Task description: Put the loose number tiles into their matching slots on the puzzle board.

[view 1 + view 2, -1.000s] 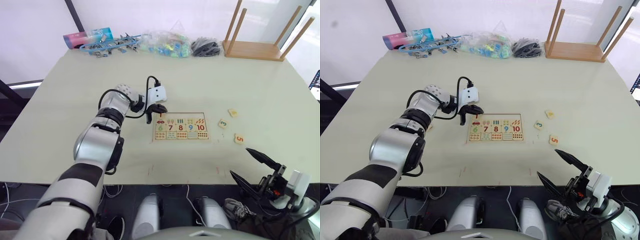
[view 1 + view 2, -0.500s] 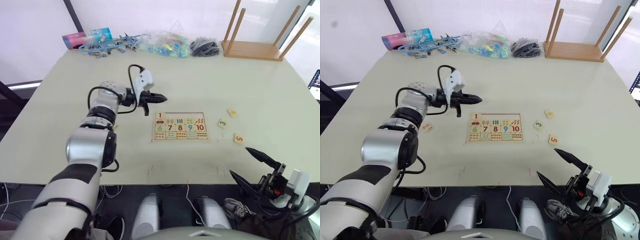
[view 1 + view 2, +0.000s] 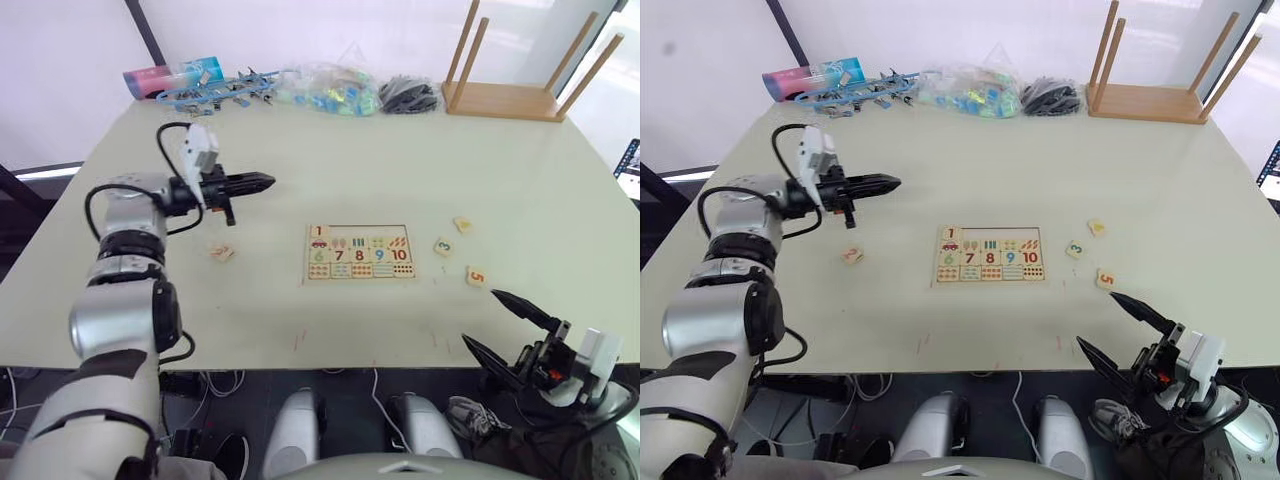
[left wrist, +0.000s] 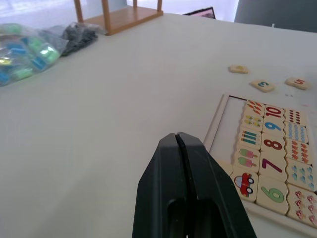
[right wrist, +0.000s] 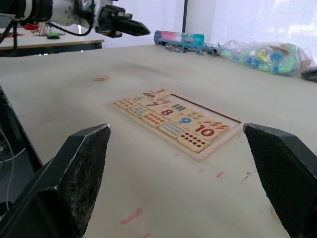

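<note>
Right now I see the table [image 3: 520,180], wide and pale, carrying everything. Along its far edge sit an upturned wooden stool [image 3: 510,90], a bag of coloured pieces [image 3: 335,88], a dark bundle [image 3: 410,95] and a pink-and-blue tube [image 3: 170,76]. The puzzle board [image 3: 360,251] lies flat near the middle of the table, with the tile numbered 1 [image 3: 319,232] seated in the end slot nearest my left side; the rest of that slot row [image 3: 365,232] looks bare wood. My left gripper [image 3: 262,181] hangs above the table to the left of the board, well apart from it, its fingers [image 4: 185,163] pressed together with nothing between them. My right gripper [image 3: 500,325] sits low at the near table edge, right of the board, its fingers [image 5: 81,163] spread wide and empty. Three loose tiles lie right of the board: the 3 [image 3: 444,246] just beside it, the 5 [image 3: 477,276] nearer me, and one [image 3: 463,225] farther off whose digit I cannot read. Another loose tile [image 3: 221,252] lies left of the board, below my left gripper; I cannot read its digit either.
</note>
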### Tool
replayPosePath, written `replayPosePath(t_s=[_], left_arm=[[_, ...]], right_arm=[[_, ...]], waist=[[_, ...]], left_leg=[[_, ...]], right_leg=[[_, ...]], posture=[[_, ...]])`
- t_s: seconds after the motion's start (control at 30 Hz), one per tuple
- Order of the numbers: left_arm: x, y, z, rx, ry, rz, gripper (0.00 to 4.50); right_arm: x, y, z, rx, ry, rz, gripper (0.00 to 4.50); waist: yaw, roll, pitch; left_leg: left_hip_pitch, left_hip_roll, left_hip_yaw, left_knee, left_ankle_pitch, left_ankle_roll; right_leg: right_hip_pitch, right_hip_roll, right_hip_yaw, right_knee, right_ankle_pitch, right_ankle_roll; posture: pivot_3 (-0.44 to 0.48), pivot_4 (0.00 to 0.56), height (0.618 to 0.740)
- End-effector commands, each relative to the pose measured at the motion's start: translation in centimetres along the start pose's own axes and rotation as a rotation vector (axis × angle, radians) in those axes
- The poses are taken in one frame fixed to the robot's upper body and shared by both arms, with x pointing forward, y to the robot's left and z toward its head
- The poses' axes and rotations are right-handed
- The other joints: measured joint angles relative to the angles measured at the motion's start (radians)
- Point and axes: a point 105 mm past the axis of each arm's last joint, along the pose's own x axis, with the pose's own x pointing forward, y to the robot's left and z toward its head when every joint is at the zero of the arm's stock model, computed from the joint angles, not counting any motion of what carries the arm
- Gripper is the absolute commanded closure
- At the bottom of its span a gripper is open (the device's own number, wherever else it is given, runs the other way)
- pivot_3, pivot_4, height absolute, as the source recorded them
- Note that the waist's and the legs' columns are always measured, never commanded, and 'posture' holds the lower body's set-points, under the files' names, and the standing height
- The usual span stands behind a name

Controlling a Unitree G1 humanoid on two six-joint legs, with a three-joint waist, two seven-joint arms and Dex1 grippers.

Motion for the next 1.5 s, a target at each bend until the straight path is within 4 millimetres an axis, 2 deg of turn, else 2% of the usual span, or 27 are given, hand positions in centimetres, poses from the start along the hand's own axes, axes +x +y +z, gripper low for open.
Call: replayPosePath(t_s=[0.03, 0.13, 0.2, 0.23, 0.37, 0.47, 0.6, 0.8, 0.93, 0.97, 1.3, 1.5], left_arm=[[-1.8, 0.0, 0.8, 0.023, -0.05, 0.033, 4.46], [-3.8, -0.8, -0.4, -0.005, -0.042, 0.067, 3.77], [-5.1, -1.5, -1.2, -0.023, -0.029, 0.094, 2.87], [-5.9, -1.9, -1.5, -0.034, -0.026, 0.114, 2.15], [-8.5, -3.8, -2.8, -0.074, -0.004, 0.189, 0.62], [-10.6, -5.1, -4.4, -0.101, 0.016, 0.291, 0.08], [-11.5, -6.4, -5.0, -0.126, 0.023, 0.348, 0.08], [-14.2, -10.6, -7.4, -0.195, 0.052, 0.449, 0.08], [-15.0, -12.2, -8.4, -0.213, 0.091, 0.472, 0.08], [-15.2, -12.5, -8.6, -0.212, 0.102, 0.472, 0.08], [-15.6, -13.4, -9.2, -0.196, 0.147, 0.501, 0.08], [-15.7, -13.1, -9.1, -0.19, 0.136, 0.526, 0.08]], right_arm=[[-0.4, -0.8, 0.7, -0.013, -0.011, -0.023, 0.0], [-0.5, -1.2, 0.7, -0.006, -0.008, -0.035, 0.0], [-0.5, -1.4, 0.7, 0.003, -0.005, -0.047, 0.0], [-0.6, -1.5, 0.6, 0.006, 0.002, -0.054, 0.0], [-0.9, -2.1, 0.1, 0.018, 0.034, -0.084, 0.0], [-1.3, -3.0, -0.7, 0.025, 0.075, -0.139, 0.0], [-1.5, -3.6, -1.0, 0.033, 0.095, -0.169, 0.0], [-2.8, -5.1, -2.0, 0.023, 0.189, -0.23, 0.0], [-2.9, -5.6, -2.0, -0.004, 0.207, -0.251, 0.0], [-2.9, -5.7, -2.0, -0.009, 0.209, -0.253, 0.0], [-2.9, -6.1, -1.5, 0.026, 0.192, -0.254, 0.0], [-2.9, -6.1, -1.4, 0.034, 0.189, -0.25, 0.0]], waist=[[0.002, 0.0, 0.0], [0.0, 0.0, 0.0], [-0.002, 0.0, 0.0], [-0.002, 0.0, 0.0], [-0.003, 0.0, 0.0], [-0.001, 0.0, 0.0], [0.004, 0.0, -0.001], [-0.008, 0.001, -0.003], [0.001, 0.004, -0.004], [0.001, 0.004, -0.005], [-0.001, 0.005, -0.005], [0.0, 0.006, -0.004]], left_leg=[[0.0, 0.0, 0.0, 0.0, 0.0, 0.0], [0.002, 0.0, 0.0, 0.001, 0.0, 0.0], [0.003, 0.001, 0.0, 0.001, 0.0, 0.0], [0.003, 0.001, -0.001, 0.0, 0.0, 0.0], [0.004, 0.002, -0.001, 0.0, 0.0, 0.0], [0.004, 0.002, -0.002, 0.0, 0.0, 0.0], [0.004, 0.004, -0.002, 0.0, -0.002, -0.004], [0.005, 0.004, 0.001, -0.001, -0.003, -0.005], [0.004, 0.004, 0.001, -0.003, -0.004, -0.004], [0.004, 0.006, 0.001, -0.002, -0.004, -0.004], [0.004, 0.006, 0.002, -0.003, -0.004, -0.004], [0.003, 0.006, 0.002, -0.004, -0.004, -0.004]], right_leg=[[0.0, 0.0, 0.0, 0.0, 0.0, 0.0], [0.002, 0.0, 0.001, 0.001, 0.0, 0.0], [0.002, 0.0, 0.001, 0.001, 0.0, 0.0], [0.002, 0.0, 0.002, 0.001, 0.0, 0.0], [0.001, 0.0, 0.002, 0.002, 0.0, -0.001], [0.0, -0.002, 0.003, 0.002, 0.0, 0.0], [-0.001, -0.004, 0.003, 0.002, 0.0, 0.0], [-0.002, -0.007, 0.003, 0.0, 0.0, 0.0], [-0.003, -0.007, 0.001, 0.0, 0.0, 0.0], [-0.003, -0.007, 0.0, 0.0, -0.002, 0.003], [-0.004, -0.009, -0.001, -0.001, -0.003, 0.004], [-0.004, -0.009, -0.002, -0.003, -0.003, 0.004]], posture=[[0.0, 0.15, 0.737], [0.0, 0.15, 0.737], [0.0, 0.15, 0.737], [0.0, 0.15, 0.737], [0.0, 0.15, 0.737], [0.0, 0.15, 0.737], [0.0, 0.15, 0.737], [0.0, 0.15, 0.737], [0.0, 0.15, 0.737], [0.0, 0.15, 0.737], [0.0, 0.15, 0.737], [0.0, 0.15, 0.737]])
